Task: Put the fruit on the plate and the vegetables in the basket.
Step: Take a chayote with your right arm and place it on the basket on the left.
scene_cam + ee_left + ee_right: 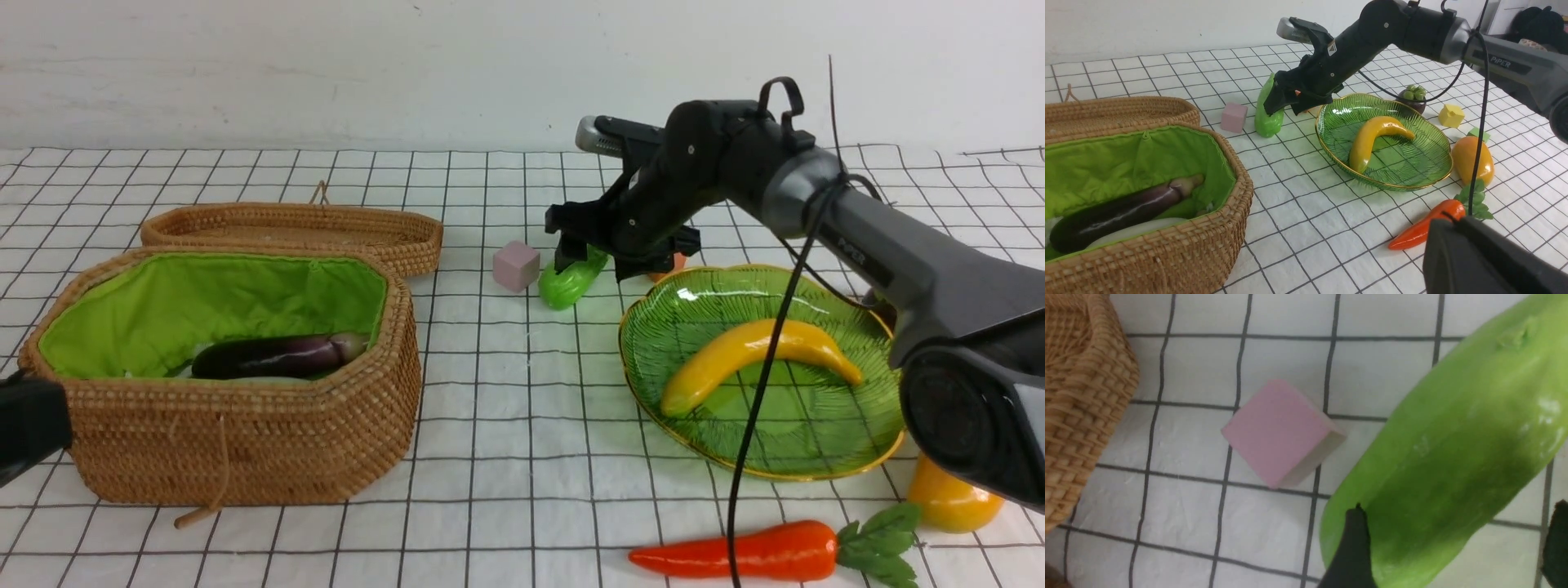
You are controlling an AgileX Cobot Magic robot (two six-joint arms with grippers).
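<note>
Right gripper (pixel 600 263) is down over the light green gourd (pixel 567 284), jaws wide apart. In the right wrist view the gourd (pixel 1453 457) sits between the two fingertips. One fingertip (pixel 1351 547) is at its edge and the other stands clear of it. We don't see a clamp on it, and we can't tell if that fingertip touches.

The gourd lies on the gridded cloth (pixel 506 457), between the pink cube (pixel 516 265) and the green leaf plate (pixel 816 425), just beside the cube.

Left gripper (pixel 1474 253) is only a dark body at the frame corner, low near the basket side. It's closed and carries nothing we can see.

Fruit:
- The banana (pixel 751 351) is on the plate.
- The mango (pixel 951 500) is on the cloth, touching or just beside the plate's near right rim.
- The mangosteen (pixel 1412 100) is on the cloth behind the plate.

Vegetables:
- The eggplant (pixel 273 357) is lying in the wicker basket (pixel 245 441) on the green lining.
- The white radish (pixel 1126 230) lies alongside it in the left wrist view.
- The carrot (pixel 743 551) is on the cloth at the near edge, in front of the plate, leaves toward the mango.

The basket lid (pixel 294 233) sits right behind the basket. The yellow cube (pixel 1450 115) and green cube (pixel 1479 132) are past the mango.
</note>
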